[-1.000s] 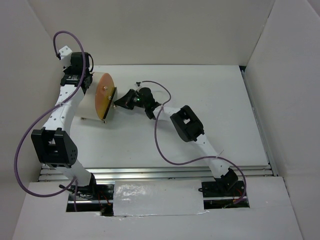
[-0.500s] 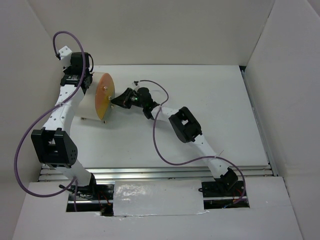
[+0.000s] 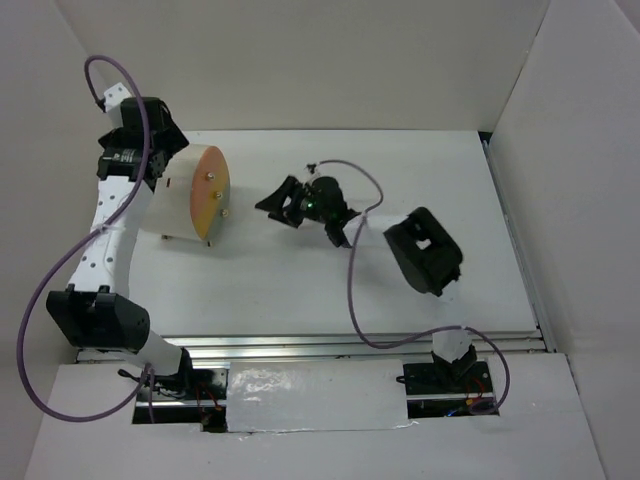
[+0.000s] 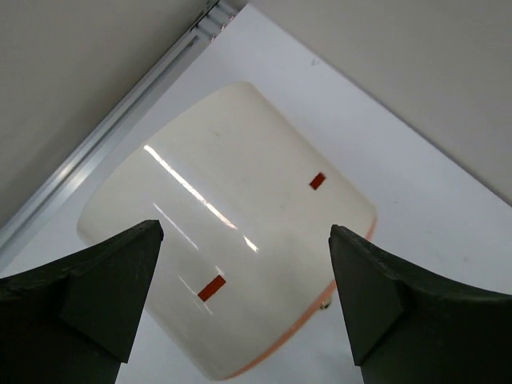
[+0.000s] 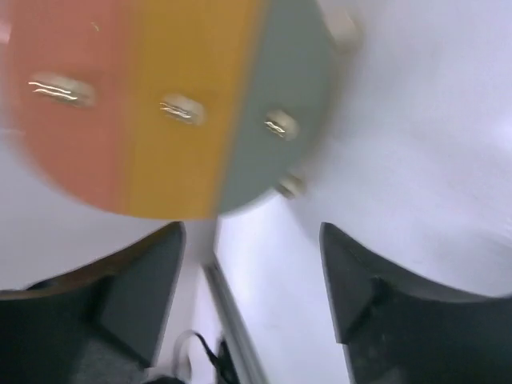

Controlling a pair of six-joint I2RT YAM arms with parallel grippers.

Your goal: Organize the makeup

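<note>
Jaws of left gripper (image 4: 244, 240) wide apart, clamped on nothing. The white cylinder (image 3: 185, 205) sits just beyond them and spans the gap; contact unclear. Jaws of right gripper (image 5: 252, 234) apart, empty, with the three drawer fronts (image 5: 152, 88) straight ahead of them, not touching. No makeup in view; probably inside the cylinder, cannot tell.

Risk: the cylinder isn't clamped, so a pull on a knob (image 5: 182, 108) by the right jaws could drag or roll it on the tabletop (image 3: 450, 180). The right wrist view is blurred, so the jaws may close beside the knob.

Count: one cylinder, three drawer fronts, three knobs, two red marks (image 4: 318, 182) on the cylinder wall, zero makeup items visible.
</note>
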